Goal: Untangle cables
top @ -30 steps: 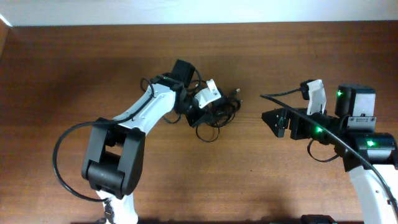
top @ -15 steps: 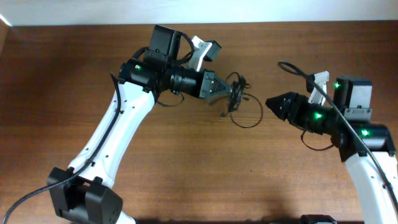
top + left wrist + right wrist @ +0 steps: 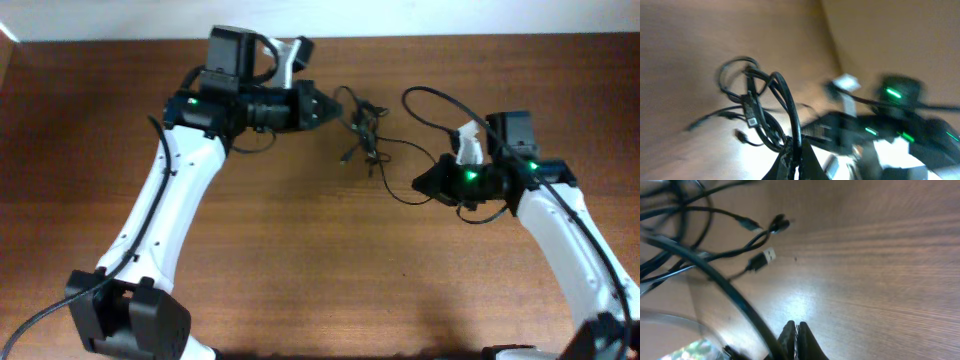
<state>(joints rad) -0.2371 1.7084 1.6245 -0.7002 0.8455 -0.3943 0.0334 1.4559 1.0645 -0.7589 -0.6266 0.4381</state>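
The cables [image 3: 362,128] are a small bunch of thin black cords hanging from my left gripper [image 3: 332,110], which is shut on them above the table's back middle. In the left wrist view one cord runs between the fingertips of the left gripper [image 3: 799,155], with the loops of the cables [image 3: 757,107] beyond. A thin strand trails from the bunch toward my right gripper [image 3: 420,184], whose jaws are shut. In the right wrist view the right gripper [image 3: 796,329] shows pressed-together tips well above the wood. Cables [image 3: 735,250] with a USB plug [image 3: 767,256] lie ahead. I cannot tell whether a strand is pinched there.
The wooden table [image 3: 300,260] has a pale wall along its back edge. A thick black cord [image 3: 432,98] arcs above the right arm. In the right wrist view a thick blurred cord [image 3: 720,282] passes just left of the fingers.
My left arm has pulled the bunch up and toward the back left. My right gripper has gone from open to shut and moved left and nearer, next to the trailing strand.
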